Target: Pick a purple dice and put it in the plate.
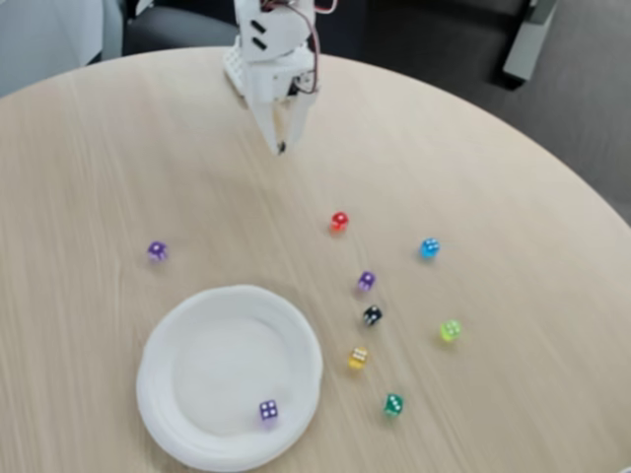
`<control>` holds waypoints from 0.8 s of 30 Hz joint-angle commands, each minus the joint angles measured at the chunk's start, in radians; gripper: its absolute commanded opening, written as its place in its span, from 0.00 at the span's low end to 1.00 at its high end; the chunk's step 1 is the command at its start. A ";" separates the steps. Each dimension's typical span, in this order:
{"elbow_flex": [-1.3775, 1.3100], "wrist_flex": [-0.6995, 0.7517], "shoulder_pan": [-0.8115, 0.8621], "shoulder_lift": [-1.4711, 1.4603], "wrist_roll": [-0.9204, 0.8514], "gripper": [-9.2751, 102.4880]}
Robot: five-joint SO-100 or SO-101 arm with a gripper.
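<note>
Fixed view, looking down on a round pale wooden counter (118,148). At upper centre of the frame, a white end effector (282,146) hanging tip-down above bare wood, fingers drawn to a narrow point with nothing between them; whether fully closed, hard to tell. At lower left, a white paper plate (173,345), with one purple die (268,410) already lying inside near its lower right rim. Two more purple dice out on the counter: one (157,250) at left of centre, above the plate's upper left edge, standing alone; another (366,281) right of centre, below a red die (339,221) and just above a black die (372,315). From the end effector tip, the lone left die down and to the left, the centre-right die down and to the right, at roughly similar reach. Being cubes, no long axis to line up with. Probably the easier pick: the lone left die, free of neighbours and close to the plate. Elsewhere at right: blue (429,247), lime (450,330), yellow (358,357) and green (393,404) dice.
</note>
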 commanded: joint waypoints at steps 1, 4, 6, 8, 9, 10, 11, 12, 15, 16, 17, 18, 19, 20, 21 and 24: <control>0.020 -0.012 0.008 0.048 0.002 0.08; 0.048 -0.006 0.009 0.132 0.003 0.08; 0.058 -0.006 0.009 0.164 -0.002 0.08; 0.058 -0.011 0.009 0.172 -0.002 0.08; 0.058 -0.011 0.009 0.172 0.000 0.08; 0.058 -0.011 0.009 0.173 0.000 0.08; 0.058 -0.011 0.009 0.176 -0.002 0.08; 0.058 -0.011 0.009 0.178 -0.005 0.08; 0.061 -0.012 0.009 0.184 -0.006 0.08; 0.061 -0.012 0.009 0.184 -0.009 0.08; 0.061 -0.012 0.009 0.186 -0.009 0.08; 0.061 -0.012 0.009 0.186 -0.002 0.08; 0.061 -0.012 0.009 0.186 0.005 0.08; 0.061 -0.012 0.009 0.186 0.014 0.08; 0.061 -0.012 0.009 0.186 0.029 0.08; 0.061 -0.012 0.009 0.186 0.120 0.08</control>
